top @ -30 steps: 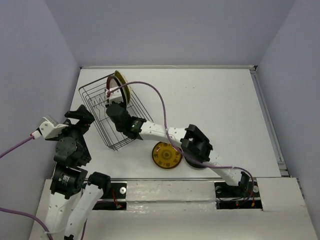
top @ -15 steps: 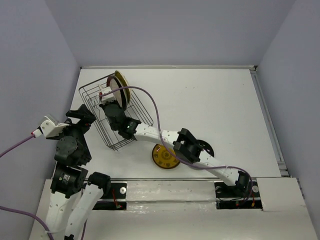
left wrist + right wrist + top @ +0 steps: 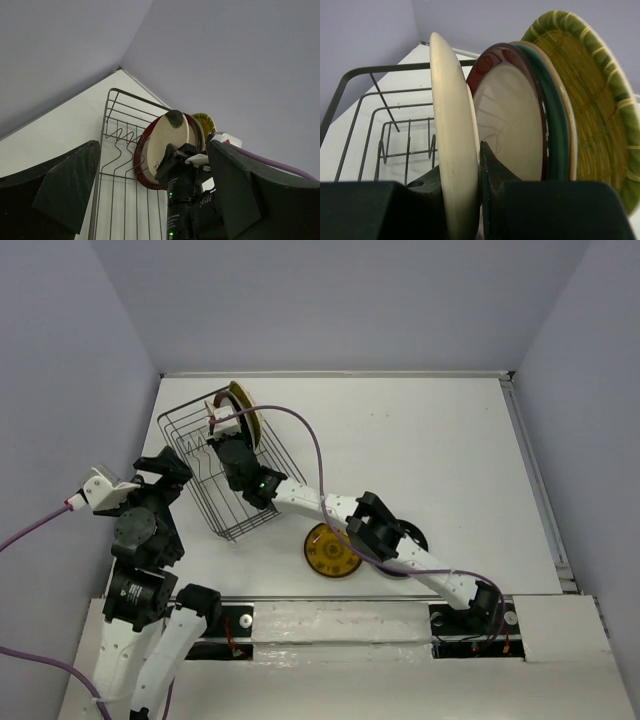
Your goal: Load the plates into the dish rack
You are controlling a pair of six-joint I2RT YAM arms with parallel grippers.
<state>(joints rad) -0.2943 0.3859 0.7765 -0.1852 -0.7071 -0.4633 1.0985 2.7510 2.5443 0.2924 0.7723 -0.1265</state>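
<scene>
Right gripper (image 3: pixel 465 170) is clamped on the lower rim of the cream plate (image 3: pixel 451 115), one finger on each face. The plate is upright at the dish rack (image 3: pixel 350 95); whether it rests on the wires, I can't tell. Toward 3 o'clock in the wrist view stand the red-rimmed cream plate (image 3: pixel 507 120), then the dark green plate (image 3: pixel 555 135), then the yellow ribbed plate (image 3: pixel 592 95), packed close and all on edge.

From above, the rack sits at 10 o'clock on the surface (image 3: pixel 430 440), with the plates bunched at its 12 o'clock end. At 5 o'clock from the rack the yellow patterned plate (image 3: pixel 333 550) lies flat. The black plate (image 3: pixel 416 537) is at its 3 o'clock, mostly under the right arm.

Left gripper (image 3: pixel 163 468) hangs at 9 o'clock of the rack, jaws spread wide, holding nothing.
</scene>
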